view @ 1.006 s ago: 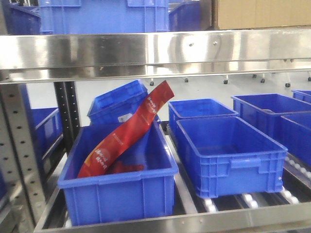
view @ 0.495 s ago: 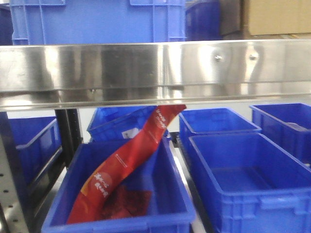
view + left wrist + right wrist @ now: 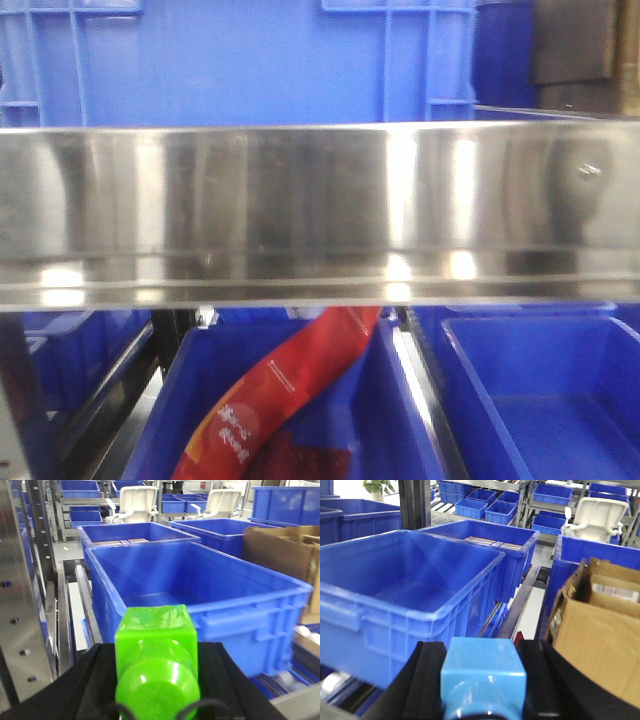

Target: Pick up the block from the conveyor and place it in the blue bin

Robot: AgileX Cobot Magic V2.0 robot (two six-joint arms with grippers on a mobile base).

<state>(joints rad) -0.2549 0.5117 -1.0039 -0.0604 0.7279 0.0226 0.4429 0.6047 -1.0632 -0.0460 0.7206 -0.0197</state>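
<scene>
- My left end effector [image 3: 157,677] is closed narrow on the block [image 3: 155,630]. Its black fingers [image 3: 75,690] press the green sides from 9 and 3 o'clock.
- That wrist points forward and about level, looking over the rim of the blue bin [image 3: 250,612].
- The block hangs at the bin's 6 o'clock, in front of its near wall and not inside it.
- From this wrist a steel upright [image 3: 17,605] stands at 9 o'clock, and a cardboard box [image 3: 280,555] sits at 3 o'clock, just beyond the bin.
- My right end effector [image 3: 482,680] is clamped on a light blue block [image 3: 483,667], with a finger touching each side.
- The right wrist also faces forward. From there the blue bin lies at 10 o'clock and the cardboard box at 3 o'clock.
- In the front view a steel shelf beam [image 3: 320,215] crosses the middle. At 6 o'clock below it, a red packet [image 3: 290,400] leans in a lower crate [image 3: 395,420].
</scene>
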